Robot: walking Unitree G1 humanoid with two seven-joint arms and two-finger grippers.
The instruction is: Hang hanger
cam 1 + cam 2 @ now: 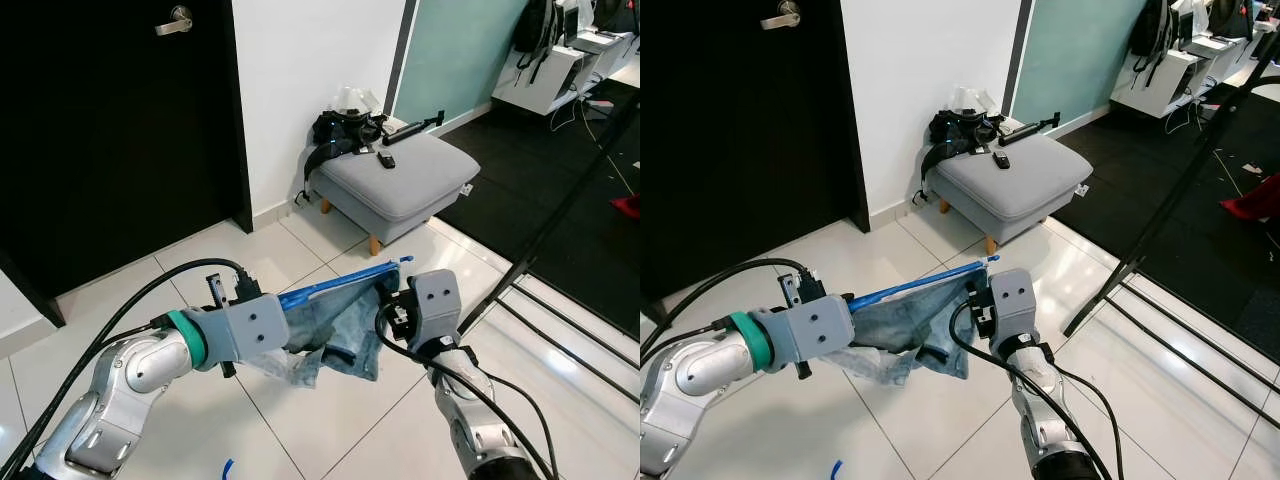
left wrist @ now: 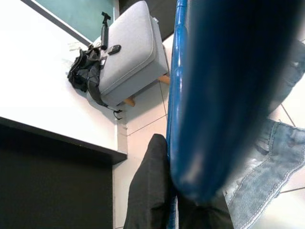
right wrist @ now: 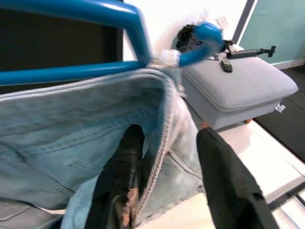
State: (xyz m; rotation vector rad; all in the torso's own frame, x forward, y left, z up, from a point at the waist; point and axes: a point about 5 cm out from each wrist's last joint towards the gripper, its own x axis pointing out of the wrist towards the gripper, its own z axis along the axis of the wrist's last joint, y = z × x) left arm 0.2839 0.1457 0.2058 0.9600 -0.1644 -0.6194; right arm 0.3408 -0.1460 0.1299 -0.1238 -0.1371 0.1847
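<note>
Hanger (image 1: 335,283), a glossy blue bar draped with soft faded jeans (image 1: 330,335): we are clamping our left gripper (image 2: 174,210) on it, right gripper (image 3: 164,191) jaws spread astride denim.

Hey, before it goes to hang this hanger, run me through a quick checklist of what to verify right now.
1. Left gripper on the blue hanger: ok, its fingers sit against the bar.
2. Right gripper on the jeans: not ok, its fingers are spread either side of the waistband edge, not closed.
3. Jeans draped on the hanger: ok, denim hangs over the bar between both arms.
4. Black rack pole within range: cannot tell, it slants past on the robot's right.
5. Grey footstool out of the way: ok, it stands ahead by the wall.
</note>
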